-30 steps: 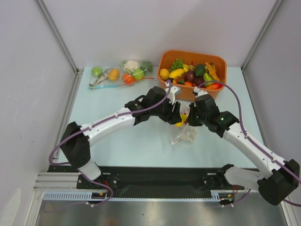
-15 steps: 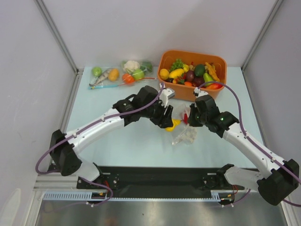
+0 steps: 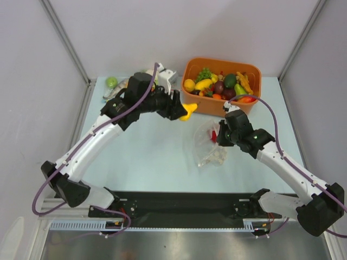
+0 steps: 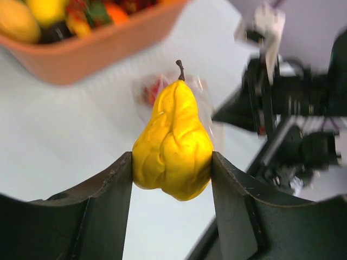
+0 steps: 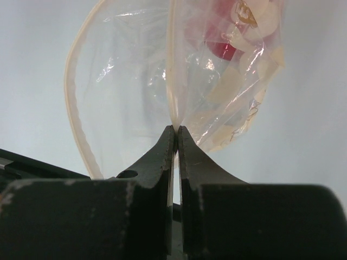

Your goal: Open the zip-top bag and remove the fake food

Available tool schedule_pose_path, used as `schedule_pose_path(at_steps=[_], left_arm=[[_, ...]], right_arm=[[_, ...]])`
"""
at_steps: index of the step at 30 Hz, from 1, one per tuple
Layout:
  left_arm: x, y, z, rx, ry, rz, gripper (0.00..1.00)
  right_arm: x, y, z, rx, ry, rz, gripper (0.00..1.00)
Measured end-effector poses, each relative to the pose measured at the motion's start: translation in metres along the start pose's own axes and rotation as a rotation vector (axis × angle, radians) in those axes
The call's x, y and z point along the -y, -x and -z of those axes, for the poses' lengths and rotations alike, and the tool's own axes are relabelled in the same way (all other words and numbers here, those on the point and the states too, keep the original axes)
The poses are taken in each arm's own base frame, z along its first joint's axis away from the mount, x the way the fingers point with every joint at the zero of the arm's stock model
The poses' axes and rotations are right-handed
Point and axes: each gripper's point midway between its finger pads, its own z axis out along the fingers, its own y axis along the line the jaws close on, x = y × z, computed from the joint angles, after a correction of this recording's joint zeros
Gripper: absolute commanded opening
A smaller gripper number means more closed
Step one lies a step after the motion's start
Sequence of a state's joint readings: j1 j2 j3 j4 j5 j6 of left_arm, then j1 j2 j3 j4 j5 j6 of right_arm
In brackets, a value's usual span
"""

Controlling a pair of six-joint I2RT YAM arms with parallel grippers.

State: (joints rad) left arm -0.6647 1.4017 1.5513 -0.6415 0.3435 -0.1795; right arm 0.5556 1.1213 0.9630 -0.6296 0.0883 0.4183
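While the left gripper (image 3: 180,110) holds the yellow pear (image 4: 172,146) in the air, you are in the middle of the removal step: the bag is open and one fruit is out. At far left the other bags (image 3: 111,83) lie at the back of the table (image 3: 152,157), partly hidden by the left arm. The left claw is clamped on the pear, one finger on each flank and the stem pointing away from the wrist. It hangs above the table just left of the orange bin (image 3: 222,61).

Further right, the zip-top bag (image 3: 209,145) sits on the table in front of the bin. Its mouth gapes, and its pale zip strip is pinched flat between the closed fingers of the right gripper (image 5: 177,129). A red fruit (image 5: 221,50) is visible inside; the other shapes in there are too blurred to name.

Your next move is probably to carry the pear over the orange bin, release it, and bring the left claw back for the red fruit. The right pinch should hold so the mouth does not collapse.

A second ago the left claw was at the bag's mouth, close to the right one. It has since swung up and left with the pear, while the right gripper and the bag have barely moved.
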Motion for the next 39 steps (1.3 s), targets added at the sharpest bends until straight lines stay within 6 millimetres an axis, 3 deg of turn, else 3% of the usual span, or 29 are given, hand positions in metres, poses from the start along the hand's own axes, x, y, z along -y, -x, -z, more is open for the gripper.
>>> schedule_pose_path(at_steps=[3, 7, 14, 16, 18, 21, 23, 24, 33, 36, 39], left_arm=[[-0.013, 0.037, -0.012, 0.085, 0.027, -0.003, 0.00], [-0.033, 0.075, -0.054, 0.158, 0.056, 0.002, 0.00], [-0.090, 0.103, -0.141, 0.190, 0.164, 0.046, 0.00], [-0.107, 0.107, -0.160, 0.202, 0.200, 0.059, 0.06], [-0.122, 0.107, -0.171, 0.214, 0.234, 0.071, 0.25], [-0.138, 0.106, -0.179, 0.225, 0.270, 0.081, 0.76], [-0.145, 0.107, -0.183, 0.237, 0.276, 0.086, 0.95], [-0.147, 0.108, -0.185, 0.243, 0.276, 0.088, 1.00], [-0.148, 0.115, -0.187, 0.272, 0.260, 0.083, 1.00], [-0.143, 0.104, -0.182, 0.252, 0.260, 0.057, 1.00], [-0.127, 0.081, -0.168, 0.201, 0.256, 0.020, 1.00]], right_arm=[[-0.001, 0.000, 0.000, -0.001, 0.005, 0.000, 0.00], [-0.004, 0.000, 0.000, -0.001, 0.017, 0.003, 0.00], [-0.011, -0.003, 0.001, -0.006, 0.037, 0.008, 0.00], [-0.013, -0.003, 0.001, -0.007, 0.043, 0.010, 0.00], [-0.014, -0.003, 0.002, -0.006, 0.049, 0.010, 0.00], [-0.015, -0.004, 0.002, -0.007, 0.052, 0.010, 0.00], [-0.015, -0.004, 0.002, -0.007, 0.052, 0.010, 0.00], [-0.015, -0.004, 0.002, -0.007, 0.053, 0.009, 0.00], [-0.018, -0.003, 0.002, -0.006, 0.064, 0.008, 0.00], [-0.018, -0.003, 0.002, -0.005, 0.064, 0.007, 0.00], [-0.018, -0.003, 0.002, -0.005, 0.065, 0.007, 0.00]])
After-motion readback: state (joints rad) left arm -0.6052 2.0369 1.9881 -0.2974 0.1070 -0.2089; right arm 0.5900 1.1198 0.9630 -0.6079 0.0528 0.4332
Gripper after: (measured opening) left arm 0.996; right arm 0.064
